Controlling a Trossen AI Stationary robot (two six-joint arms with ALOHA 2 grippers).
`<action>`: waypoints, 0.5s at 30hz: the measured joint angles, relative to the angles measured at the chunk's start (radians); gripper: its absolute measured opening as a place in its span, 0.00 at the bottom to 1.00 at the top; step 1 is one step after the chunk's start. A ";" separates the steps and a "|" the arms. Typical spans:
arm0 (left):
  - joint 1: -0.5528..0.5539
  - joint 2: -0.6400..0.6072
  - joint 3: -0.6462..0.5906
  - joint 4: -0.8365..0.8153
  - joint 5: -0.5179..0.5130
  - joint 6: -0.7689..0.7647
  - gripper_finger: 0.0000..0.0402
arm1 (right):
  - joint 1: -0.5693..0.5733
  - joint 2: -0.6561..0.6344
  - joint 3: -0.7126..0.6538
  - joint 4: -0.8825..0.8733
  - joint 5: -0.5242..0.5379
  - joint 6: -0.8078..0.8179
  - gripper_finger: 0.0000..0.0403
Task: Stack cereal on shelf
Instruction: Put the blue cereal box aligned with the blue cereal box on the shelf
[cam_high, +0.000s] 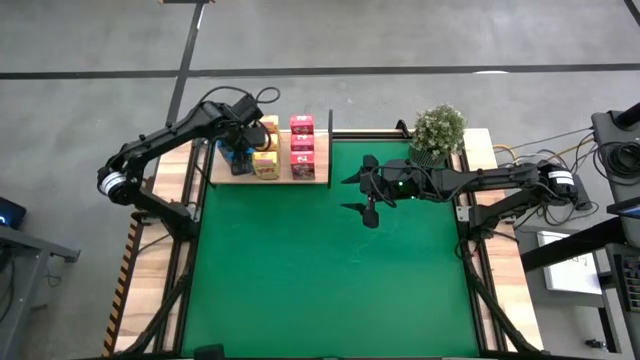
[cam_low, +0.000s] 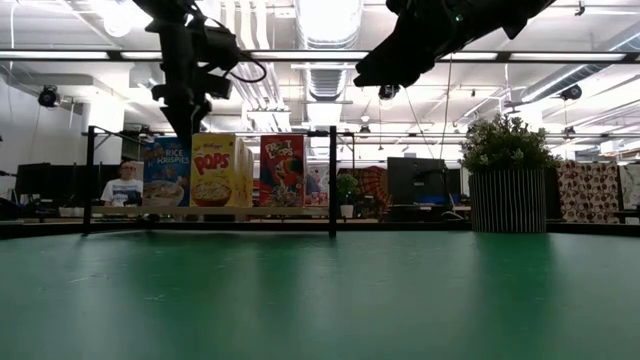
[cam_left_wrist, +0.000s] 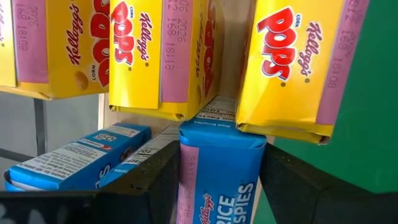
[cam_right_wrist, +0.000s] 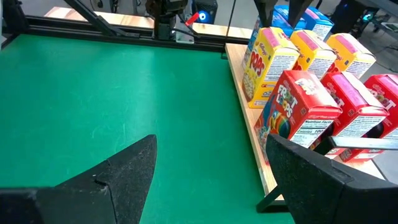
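Left wrist view: left tool (cam_left_wrist: 221, 180) astride blue box (cam_left_wrist: 219, 168) on shelf (cam_high: 318, 172), fingers beside it, grip uncertain. Best released upright, flush with yellow boxes (cam_left_wrist: 163, 56). Right tool (cam_high: 366, 195) open, idle above mat.

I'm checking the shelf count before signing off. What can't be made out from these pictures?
- Blue boxes: high view, the left gripper and its arm cover them, so no count.
- Whether the Rice Krispies box is gripped: left wrist view, the frame's edge cuts off its lower part between the fingers.
- Pink boxes: right wrist view, the frame's edge crops the row.
- Right gripper: open, holding nothing.
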 joint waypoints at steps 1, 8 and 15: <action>0.000 0.000 0.000 -0.005 0.000 0.000 0.46 | 0.000 0.000 0.000 0.000 0.000 0.000 0.72; 0.000 -0.003 0.000 -0.031 0.000 -0.008 0.43 | 0.000 0.000 0.000 0.000 0.000 0.000 0.72; -0.001 -0.008 0.000 -0.100 0.009 -0.038 0.43 | 0.000 0.000 0.000 0.000 0.000 0.000 0.72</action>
